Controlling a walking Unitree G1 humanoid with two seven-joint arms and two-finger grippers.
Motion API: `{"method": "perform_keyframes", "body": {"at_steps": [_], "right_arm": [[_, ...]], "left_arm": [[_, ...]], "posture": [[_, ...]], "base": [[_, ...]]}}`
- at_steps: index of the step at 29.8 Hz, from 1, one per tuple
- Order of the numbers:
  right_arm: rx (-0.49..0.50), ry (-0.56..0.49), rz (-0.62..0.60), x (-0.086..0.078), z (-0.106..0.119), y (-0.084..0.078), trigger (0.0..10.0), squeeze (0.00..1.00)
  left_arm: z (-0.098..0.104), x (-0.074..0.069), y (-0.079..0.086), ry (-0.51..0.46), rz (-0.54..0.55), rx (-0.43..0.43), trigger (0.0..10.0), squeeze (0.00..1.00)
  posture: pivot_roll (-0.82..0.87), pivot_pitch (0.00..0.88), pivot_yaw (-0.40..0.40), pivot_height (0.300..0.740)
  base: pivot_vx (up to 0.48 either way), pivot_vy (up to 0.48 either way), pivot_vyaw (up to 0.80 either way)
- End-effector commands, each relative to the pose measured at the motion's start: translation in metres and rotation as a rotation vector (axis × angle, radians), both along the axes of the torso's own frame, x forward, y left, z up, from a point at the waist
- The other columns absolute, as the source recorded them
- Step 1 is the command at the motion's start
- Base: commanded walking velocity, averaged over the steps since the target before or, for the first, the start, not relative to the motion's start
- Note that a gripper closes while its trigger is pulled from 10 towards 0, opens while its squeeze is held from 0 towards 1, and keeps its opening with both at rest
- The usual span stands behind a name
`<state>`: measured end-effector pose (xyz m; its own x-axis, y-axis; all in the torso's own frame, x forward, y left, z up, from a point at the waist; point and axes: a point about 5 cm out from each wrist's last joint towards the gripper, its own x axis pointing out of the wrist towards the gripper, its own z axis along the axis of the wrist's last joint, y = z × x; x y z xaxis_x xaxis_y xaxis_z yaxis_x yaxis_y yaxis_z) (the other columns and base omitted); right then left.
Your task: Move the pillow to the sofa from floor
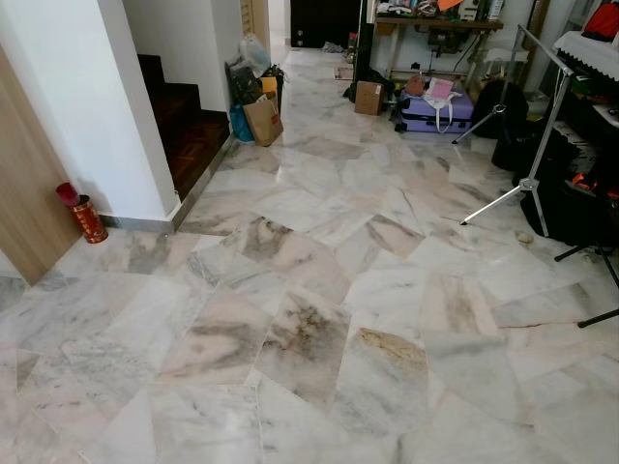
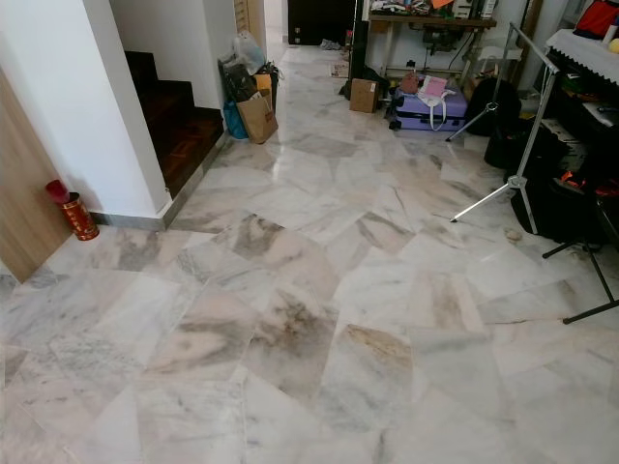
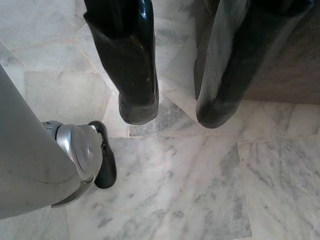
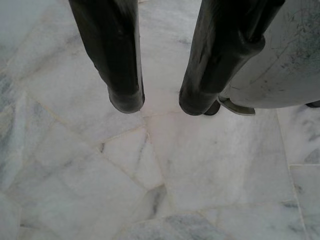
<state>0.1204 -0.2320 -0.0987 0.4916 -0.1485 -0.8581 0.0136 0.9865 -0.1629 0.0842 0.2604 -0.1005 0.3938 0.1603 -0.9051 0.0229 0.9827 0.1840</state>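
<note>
Jaws spread and empty on both the left gripper (image 3: 170, 112) and right gripper (image 4: 162, 102), pointing at marble floor (image 1: 319, 319); pillow's direction can't be judged yet.

Staircase (image 1: 184, 121) left — tripod (image 1: 530, 145) right

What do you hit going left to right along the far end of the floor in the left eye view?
Dark staircase → brown paper bag → cardboard box → purple suitcase → silver tripod. Both grippers hang idle with fingers apart, left gripper, right gripper.
</note>
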Motion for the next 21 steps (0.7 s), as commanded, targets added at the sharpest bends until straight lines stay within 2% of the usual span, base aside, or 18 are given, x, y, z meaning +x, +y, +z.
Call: {"method": "perform_keyframes", "body": {"at_steps": [1,9,11,14,21], "right_arm": [[0.264,-0.151,-0.342,0.0291,0.0057,0.0202,10.0,0.0],[0.228,-0.171,-0.29,0.0347,0.0083,0.0212,10.0,0.0],[0.23,-0.181,-0.299,0.035,0.0087,0.0207,10.0,0.0],[0.205,-0.162,-0.241,0.0333,0.0079,0.0214,10.0,0.0],[0.21,-0.153,-0.249,0.0315,0.0073,0.0199,10.0,0.0]], "left_arm": [[0.03,0.1156,-0.061,-0.336,-0.031,-0.211,10.0,0.0],[0.0301,0.1167,-0.0593,-0.308,-0.064,-0.192,10.0,0.0],[0.0303,0.1171,-0.0597,-0.308,-0.068,-0.194,10.0,0.0],[0.0313,0.1192,-0.0609,-0.315,-0.073,-0.201,10.0,0.0],[0.0314,0.1201,-0.0638,-0.319,-0.067,-0.216,10.0,0.0]], "posture": [[-0.06,0.05,0.066,0.74],[-0.07,0.068,0.074,0.74],[-0.07,0.069,0.073,0.74],[-0.08,0.069,0.07,0.74],[-0.06,0.052,0.061,0.74]], "base": [[0.0,0.0,0.0],[0.0,0.0,0.0],[0.0,0.0,0.8],[0.0,0.0,0.8],[0.0,0.0,0.8]]}}
